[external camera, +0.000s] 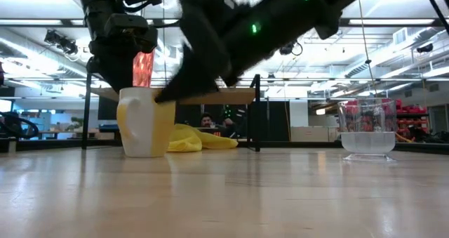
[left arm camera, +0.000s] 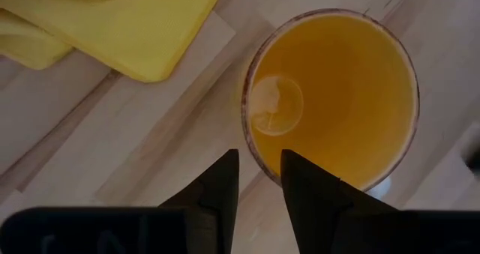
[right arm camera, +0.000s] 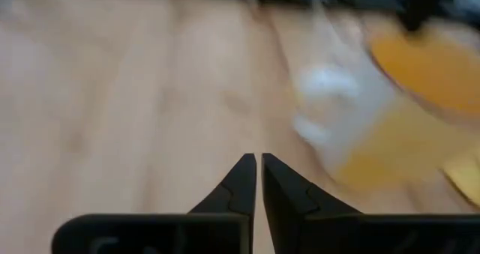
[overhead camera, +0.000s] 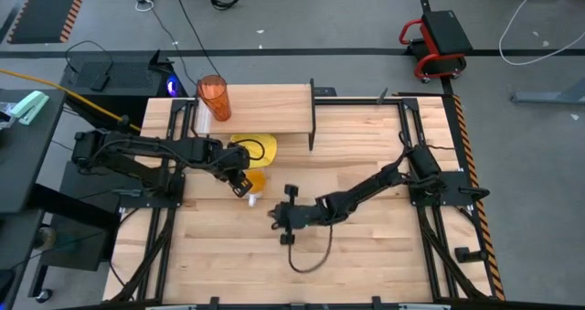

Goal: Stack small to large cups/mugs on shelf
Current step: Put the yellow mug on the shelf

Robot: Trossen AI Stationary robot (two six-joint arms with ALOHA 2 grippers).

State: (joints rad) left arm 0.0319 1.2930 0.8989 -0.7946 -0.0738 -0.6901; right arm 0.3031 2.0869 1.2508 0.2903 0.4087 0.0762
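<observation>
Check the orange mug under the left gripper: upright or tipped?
Upright. The orange mug shows its round mouth and empty bottom from above, and stands on its base in the low view.

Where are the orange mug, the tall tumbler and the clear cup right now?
orange mug (left arm camera: pixel 337 104): left wrist view, inner wall.
tall tumbler (overhead camera: pixel 215 98): high view, side wall, standing on the shelf.
clear cup (external camera: pixel 367 134): low view, its front wall.

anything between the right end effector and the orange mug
No, only bare table lies between the right end effector and the orange mug, as the high view shows.
</observation>
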